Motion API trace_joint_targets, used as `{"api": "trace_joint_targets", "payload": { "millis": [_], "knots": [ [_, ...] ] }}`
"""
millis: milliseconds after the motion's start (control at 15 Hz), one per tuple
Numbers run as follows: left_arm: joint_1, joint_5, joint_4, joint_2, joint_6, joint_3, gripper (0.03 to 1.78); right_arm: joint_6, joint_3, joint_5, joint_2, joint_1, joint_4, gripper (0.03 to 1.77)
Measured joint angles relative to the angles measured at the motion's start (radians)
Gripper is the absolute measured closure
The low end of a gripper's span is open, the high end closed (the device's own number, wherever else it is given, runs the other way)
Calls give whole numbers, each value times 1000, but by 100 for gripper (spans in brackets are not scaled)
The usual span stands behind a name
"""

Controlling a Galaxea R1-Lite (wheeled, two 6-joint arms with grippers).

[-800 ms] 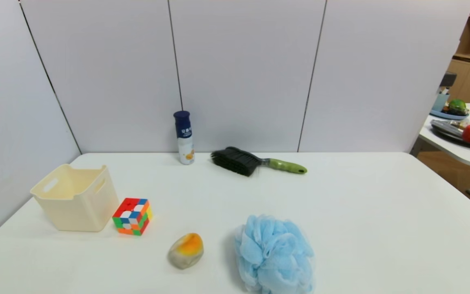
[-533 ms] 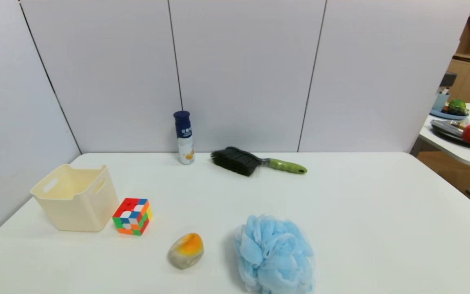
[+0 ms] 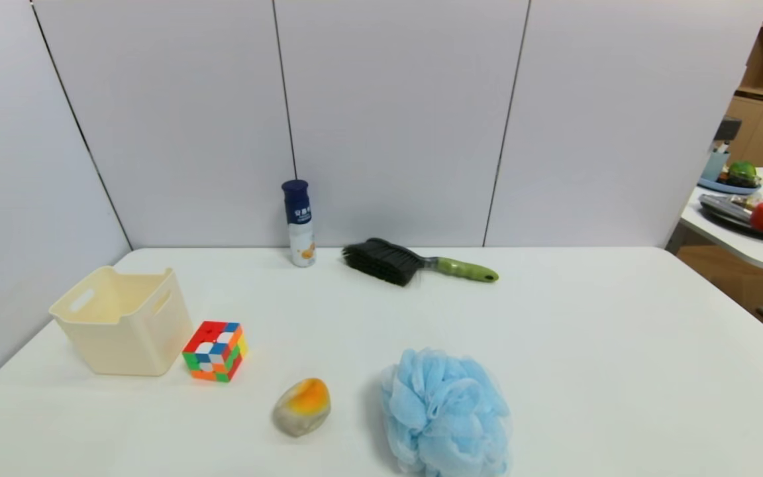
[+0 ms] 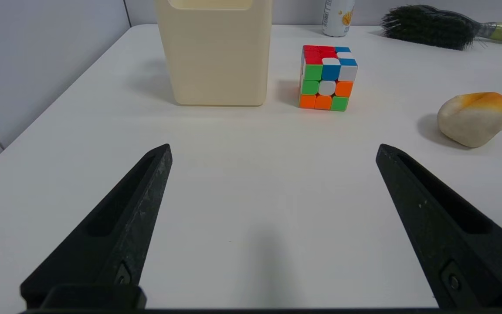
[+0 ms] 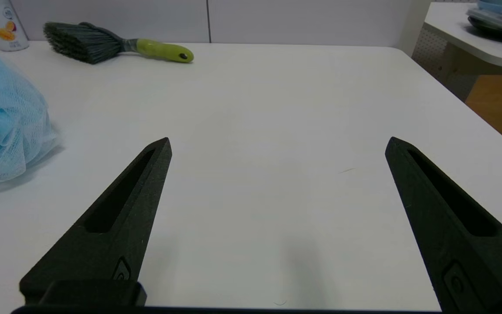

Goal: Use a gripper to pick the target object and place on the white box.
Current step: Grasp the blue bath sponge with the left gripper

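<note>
The blue pouf (image 3: 446, 414) sits at five o'clock on the table (image 3: 587, 344), apart from the bin (image 3: 131, 338) at nine. Both the left hand (image 4: 273, 150) and right hand (image 5: 279, 141) gape wide over bare table, likely to clear its bulk.

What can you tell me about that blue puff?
The puff is a light-blue, roughly round ball of ruffled mesh, gathered in soft, see-through folds. It looks light and squashy. It sits on the table, right of the stone-like lump, with a gap between them. Neither gripper touches it.
</note>
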Motion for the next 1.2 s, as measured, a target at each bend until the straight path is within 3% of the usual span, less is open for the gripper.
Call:
{"api": "trace_joint_targets", "payload": {
  "millis": [333,533,667,867,1067,1200],
  "knots": [
    [3,0,-6,68,-15,-1,12,0,0,0,0,0,0,10],
    [4,-5,-122,213,-30,-96,12,0,0,0,0,0,0,10],
    [3,-30,-239,357,-19,-245,12,0,0,0,0,0,0,10],
    [-4,-170,-297,595,22,-547,12,0,0,0,0,0,0,10],
    [-85,-326,-196,833,83,-816,12,0,0,0,0,0,0,10],
    [-206,-352,-123,993,108,-944,12,0,0,0,0,0,0,10]
  ]
}}
